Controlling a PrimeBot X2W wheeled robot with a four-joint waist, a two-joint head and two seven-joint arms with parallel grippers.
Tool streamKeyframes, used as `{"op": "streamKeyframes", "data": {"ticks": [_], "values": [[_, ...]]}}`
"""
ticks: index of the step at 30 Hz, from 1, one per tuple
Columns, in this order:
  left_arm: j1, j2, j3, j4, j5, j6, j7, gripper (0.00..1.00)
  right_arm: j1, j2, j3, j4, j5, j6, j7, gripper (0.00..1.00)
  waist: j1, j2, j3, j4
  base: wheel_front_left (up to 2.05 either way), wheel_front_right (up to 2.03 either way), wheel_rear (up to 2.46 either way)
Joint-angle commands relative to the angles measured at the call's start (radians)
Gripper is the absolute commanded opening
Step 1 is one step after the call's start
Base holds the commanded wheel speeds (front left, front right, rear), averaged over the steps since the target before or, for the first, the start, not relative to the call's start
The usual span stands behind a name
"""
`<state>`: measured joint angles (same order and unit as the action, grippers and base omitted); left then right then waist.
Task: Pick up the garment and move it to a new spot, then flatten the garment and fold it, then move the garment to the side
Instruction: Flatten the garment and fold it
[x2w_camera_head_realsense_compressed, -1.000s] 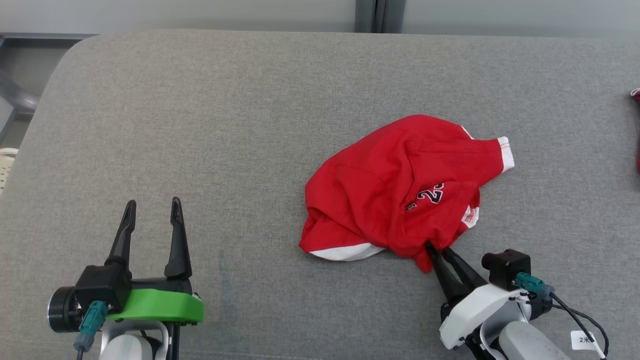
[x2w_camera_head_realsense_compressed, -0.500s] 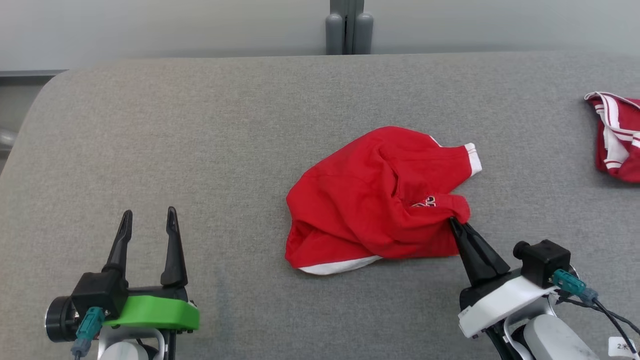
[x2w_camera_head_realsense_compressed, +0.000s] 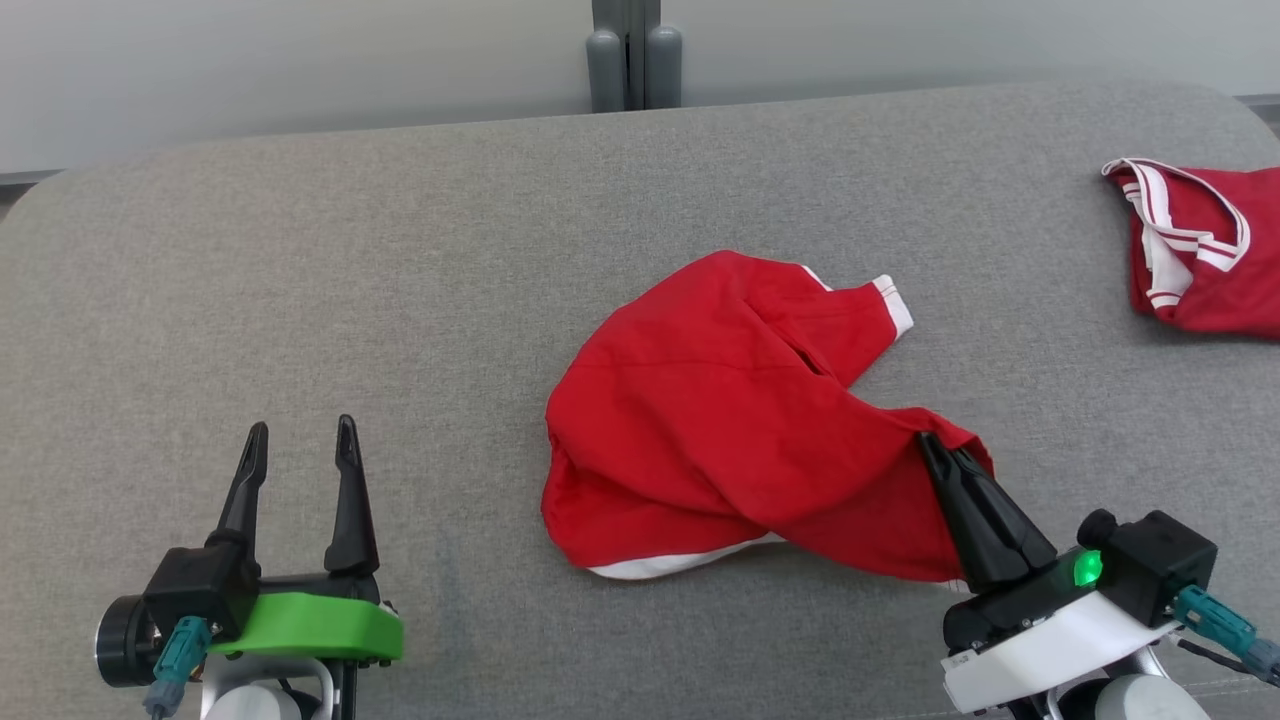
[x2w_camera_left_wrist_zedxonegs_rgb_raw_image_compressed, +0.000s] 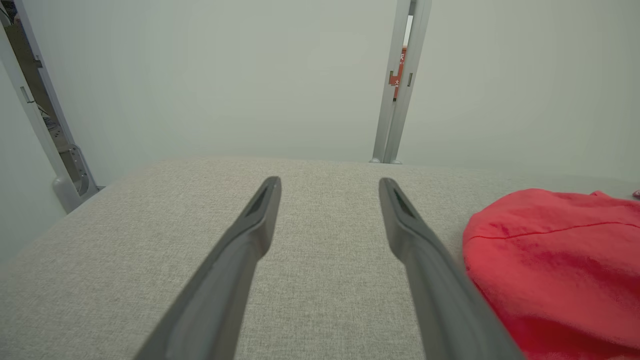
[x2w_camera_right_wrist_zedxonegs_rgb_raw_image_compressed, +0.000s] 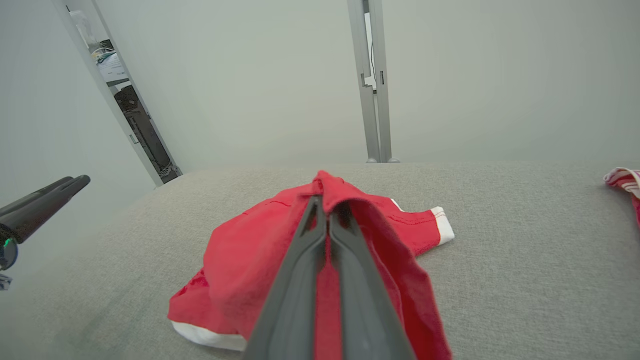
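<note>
Lifting the garment for its move to a new spot: this looks like the first step of the task, with the grasp made and the carry not yet done. Left of the grey upright post (x2w_camera_head_realsense_compressed: 633, 55) and much nearer the onlooker, the left gripper (x2w_camera_head_realsense_compressed: 300, 428) is poised over the grey woven upholstered surface (x2w_camera_head_realsense_compressed: 300, 250). Its two dark fingers are spread wide and hold nothing. In front of the post and a little to its right lies the crumpled red jersey garment with white trim (x2w_camera_head_realsense_compressed: 720, 420). Most of it rests on the surface, with one edge drawn up into a ridge. Further right of the post, the right gripper (x2w_camera_head_realsense_compressed: 942, 448) has its fingers pressed together on that raised fold. Far to the right of the post, well apart, lies a second red garment with white striped edging (x2w_camera_head_realsense_compressed: 1200, 270). The next move probably calls for raising the pinched fold until the cloth hangs clear, then carrying it across. A one-point hold may let the rest drag and bunch. No container stands among these things; both garments lie bare on the surface.
</note>
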<state>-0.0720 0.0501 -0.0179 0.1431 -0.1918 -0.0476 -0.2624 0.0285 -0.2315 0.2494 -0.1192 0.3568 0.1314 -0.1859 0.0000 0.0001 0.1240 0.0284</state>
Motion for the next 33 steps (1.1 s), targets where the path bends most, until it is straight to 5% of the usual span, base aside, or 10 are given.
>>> {"op": "streamKeyframes", "data": {"ticks": [1, 16, 33], "values": [[-0.003, 0.001, 0.000, -0.002, -0.006, 0.006, -0.003, 1.00, 0.016, 0.008, -0.017, -0.019, 0.002, -0.002, 0.009, 0.00, 0.0000, -0.0001, 0.011, -0.007, 0.00, 0.00, 0.00], [-0.040, 0.001, -0.039, 0.008, -0.027, 0.013, -0.003, 1.00, -0.066, -0.020, -0.065, 0.102, -0.007, -0.002, 0.000, 0.00, 0.0000, -0.0001, 0.047, 0.046, 0.00, 0.00, 0.00], [-0.086, 0.001, -0.099, 0.015, -0.035, 0.024, -0.003, 1.00, -0.490, -0.100, 0.021, 0.644, 0.068, -0.002, -0.050, 0.00, 0.0000, -0.0001, 0.098, 0.141, 0.00, 0.00, 0.00]]}}
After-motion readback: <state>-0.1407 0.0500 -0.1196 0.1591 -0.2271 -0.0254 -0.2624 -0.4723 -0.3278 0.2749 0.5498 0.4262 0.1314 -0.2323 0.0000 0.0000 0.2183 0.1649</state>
